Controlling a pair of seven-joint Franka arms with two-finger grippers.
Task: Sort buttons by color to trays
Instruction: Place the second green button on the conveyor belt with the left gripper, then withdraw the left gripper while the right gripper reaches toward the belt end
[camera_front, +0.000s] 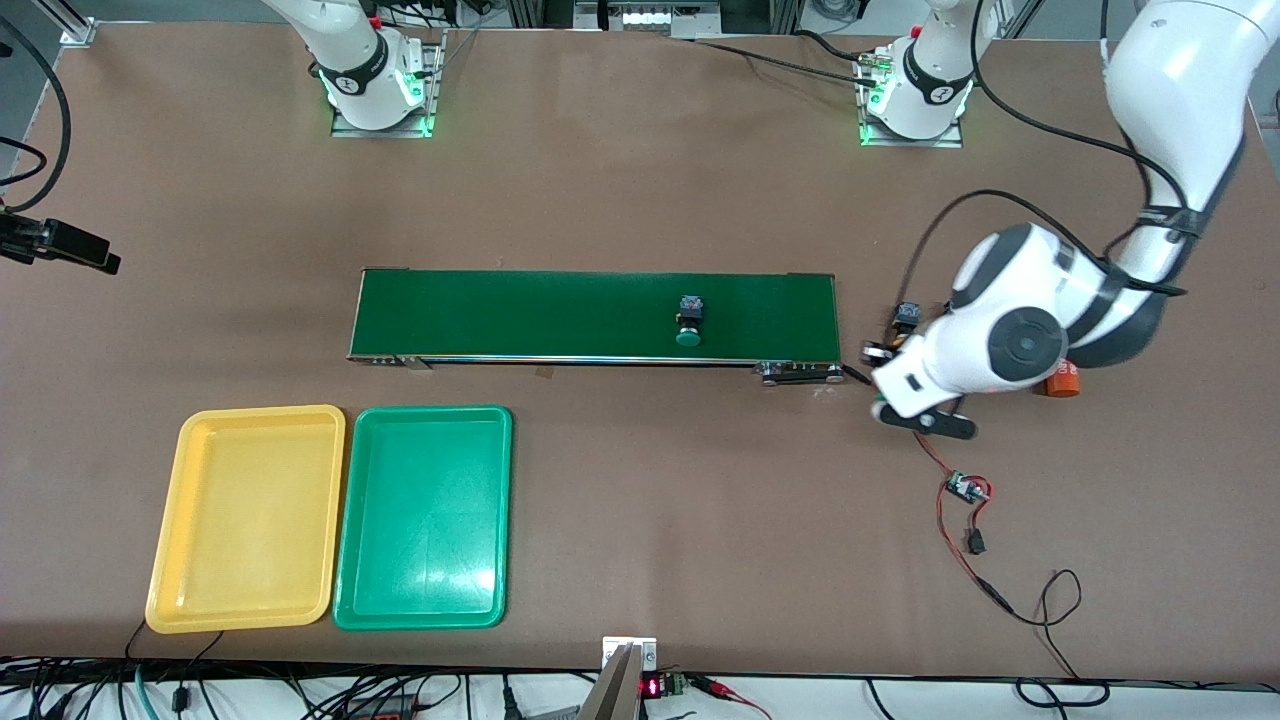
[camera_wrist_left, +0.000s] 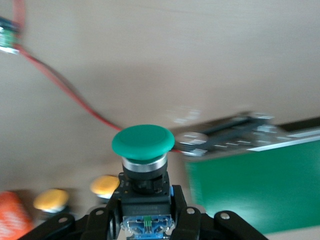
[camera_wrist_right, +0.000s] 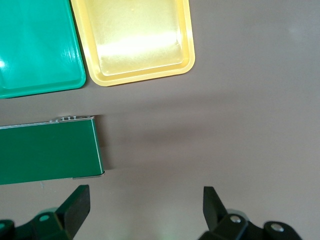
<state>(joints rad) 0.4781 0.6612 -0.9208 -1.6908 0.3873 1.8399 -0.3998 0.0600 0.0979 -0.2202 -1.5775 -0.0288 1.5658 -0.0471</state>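
Note:
My left gripper (camera_wrist_left: 146, 212) is shut on the black body of a green-capped button (camera_wrist_left: 143, 142), just past the belt's left-arm end. In the front view that gripper (camera_front: 884, 398) is mostly hidden under its white hand. Two yellow-orange buttons (camera_wrist_left: 50, 200) (camera_wrist_left: 105, 185) rest on the table close by. Another green button (camera_front: 688, 322) lies on the belt. The yellow tray (camera_front: 245, 520) and the green tray (camera_front: 425, 515) sit side by side, both bare, nearer the front camera. My right gripper (camera_wrist_right: 145, 205) is open over bare table, holding nothing.
The long dark-green belt (camera_front: 520, 315) crosses the middle of the table. A black-bodied button with a yellow-orange top (camera_front: 907, 315) lies beside the left hand. An orange cylinder (camera_front: 1062, 382) stands under the left arm. A small circuit board (camera_front: 966, 488) trails red wires.

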